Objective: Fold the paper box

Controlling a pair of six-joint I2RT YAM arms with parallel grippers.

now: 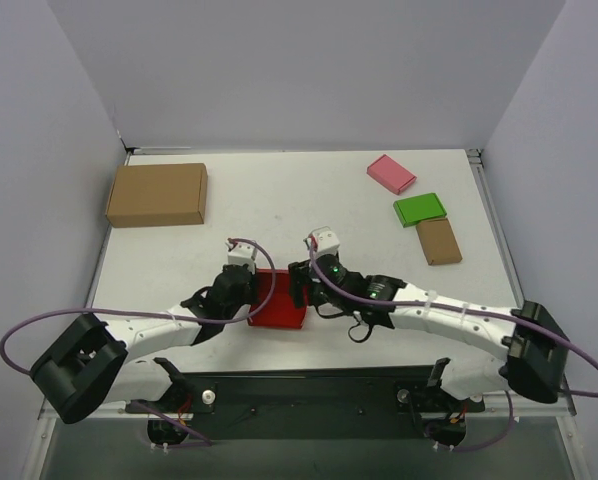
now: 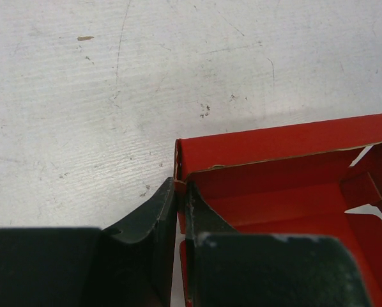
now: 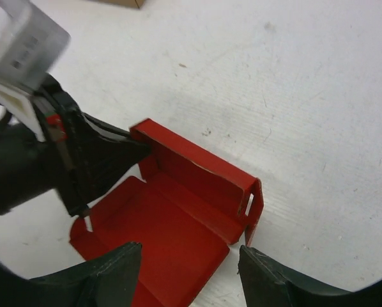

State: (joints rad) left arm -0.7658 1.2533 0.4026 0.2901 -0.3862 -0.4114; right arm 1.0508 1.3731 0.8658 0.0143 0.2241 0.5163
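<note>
Both arms reached inward over the white table [image 1: 309, 205], whose bare middle lay open between the large brown carton [image 1: 157, 194] at the far-left edge and the red paper box [image 1: 279, 306] at the near centre. On that box the left gripper [image 2: 180, 192] was pinched almost closed over the corner of an upright wall, while the right gripper [image 3: 191, 256] stood spread wide at the opposite edge, holding nothing. Well apart at far right lay the pink box [image 1: 391, 173], green box [image 1: 420, 209] and small brown box [image 1: 439, 240].
</note>
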